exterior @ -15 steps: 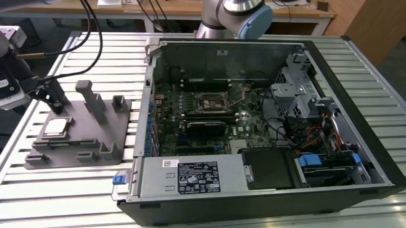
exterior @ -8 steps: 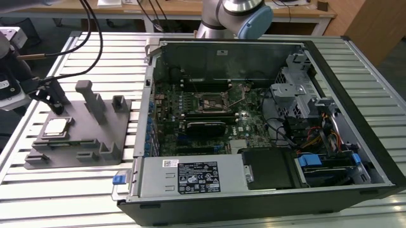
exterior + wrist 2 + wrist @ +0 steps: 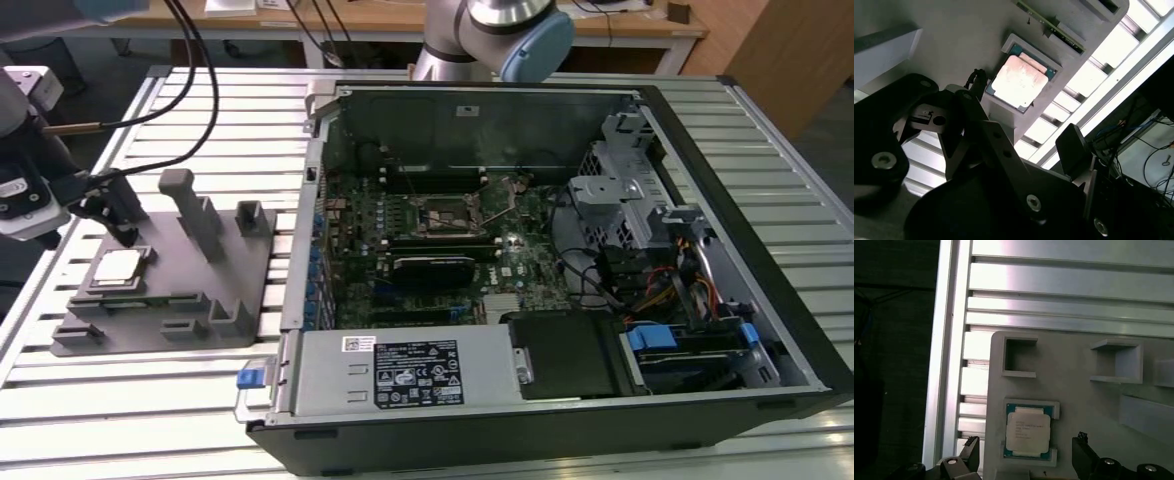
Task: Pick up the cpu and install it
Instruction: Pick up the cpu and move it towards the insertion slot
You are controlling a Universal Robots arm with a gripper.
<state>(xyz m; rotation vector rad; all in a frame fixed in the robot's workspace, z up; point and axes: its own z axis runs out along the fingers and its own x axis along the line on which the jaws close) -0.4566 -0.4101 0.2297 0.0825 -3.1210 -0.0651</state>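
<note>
Your gripper (image 3: 1027,439) hung released above the cpu (image 3: 1027,430), fingers (image 3: 972,447) spread wide to either side of it; it lay flat in the grey holder (image 3: 1079,365).

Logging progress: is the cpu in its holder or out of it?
In. The cpu lies flat, seated in a recess of the grey holder, as both wrist views show.
</note>
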